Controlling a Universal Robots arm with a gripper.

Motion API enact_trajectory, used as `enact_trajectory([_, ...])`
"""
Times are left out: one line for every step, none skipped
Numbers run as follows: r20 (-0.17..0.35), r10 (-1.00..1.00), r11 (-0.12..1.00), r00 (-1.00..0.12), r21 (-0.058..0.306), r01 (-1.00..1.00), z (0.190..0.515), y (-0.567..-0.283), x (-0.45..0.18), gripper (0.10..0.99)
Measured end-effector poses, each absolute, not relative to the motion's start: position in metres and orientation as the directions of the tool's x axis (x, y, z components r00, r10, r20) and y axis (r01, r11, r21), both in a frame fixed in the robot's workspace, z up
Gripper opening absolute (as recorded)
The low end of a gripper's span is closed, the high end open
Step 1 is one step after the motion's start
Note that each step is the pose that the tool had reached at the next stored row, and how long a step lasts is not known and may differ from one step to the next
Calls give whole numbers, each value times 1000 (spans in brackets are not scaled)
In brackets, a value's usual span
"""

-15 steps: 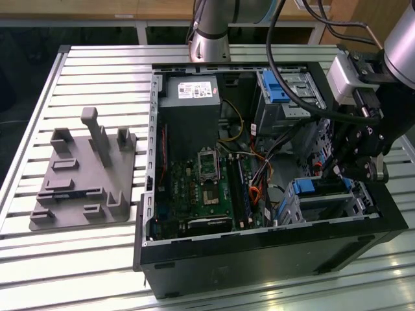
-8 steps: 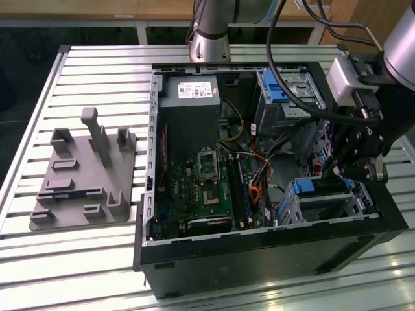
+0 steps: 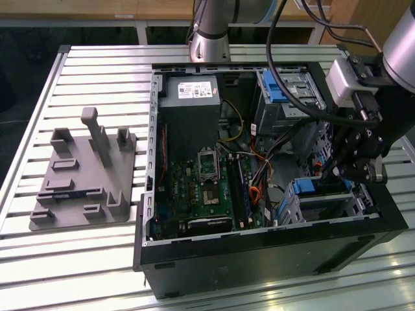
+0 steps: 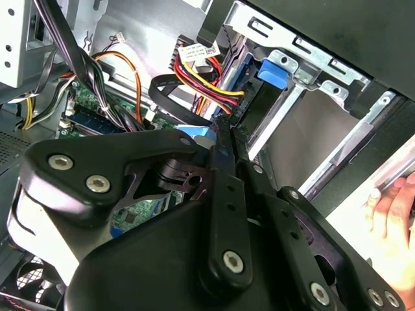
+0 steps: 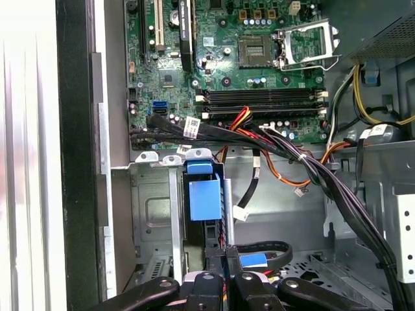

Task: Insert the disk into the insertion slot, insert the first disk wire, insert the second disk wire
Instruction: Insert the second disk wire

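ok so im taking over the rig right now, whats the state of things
Gripper: fingers shut, low inside the PC case at the end of the disk's carrier. Whether they pinch a connector is not clear.
Disk: its blue carrier looks seated in the insertion slot, so step one appears done.
Wires: the flat black cable loops right beside the gripper, and the red-yellow-black power bundle hangs close above the carrier. Neither visibly sits in the disk.
Left: both disk wires, as far as the views show.
Note: a person's hand is at the case edge in the second wrist view.
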State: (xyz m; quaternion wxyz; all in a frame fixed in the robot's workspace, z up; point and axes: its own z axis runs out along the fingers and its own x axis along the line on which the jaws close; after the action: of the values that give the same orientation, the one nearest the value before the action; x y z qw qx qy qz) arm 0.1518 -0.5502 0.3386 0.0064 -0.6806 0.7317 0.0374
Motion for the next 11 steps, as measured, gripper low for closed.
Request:
enact_trajectory([-60,-995,71,-74,46,-996,338,-550,152,145])
enact_trajectory([-60,-995,71,-74,46,-996,338,-550,152,145])
enact_trajectory([-60,-995,71,-74,46,-996,338,-550,152,145])
enact_trajectory([-60,-995,71,-74,47,-996,338,-550,152,145])
enact_trajectory([-60,-995,71,-74,47,-996,338,-550,152,145])
enact_trajectory([-60,-995,71,-74,47,-996,338,-550,152,145])
enact_trajectory([-60,-995,71,-74,47,-996,338,-550,152,145])
enact_trajectory([-60,-995,71,-74,47,-996,337,-550,152,145])
enact_trajectory([-60,-995,71,-74,48,-996,337,-551,152,145])
enact_trajectory([-60,-995,71,-74,48,-996,337,-551,152,145])
enact_trajectory([-60,-995,71,-74,48,-996,337,-551,152,145])
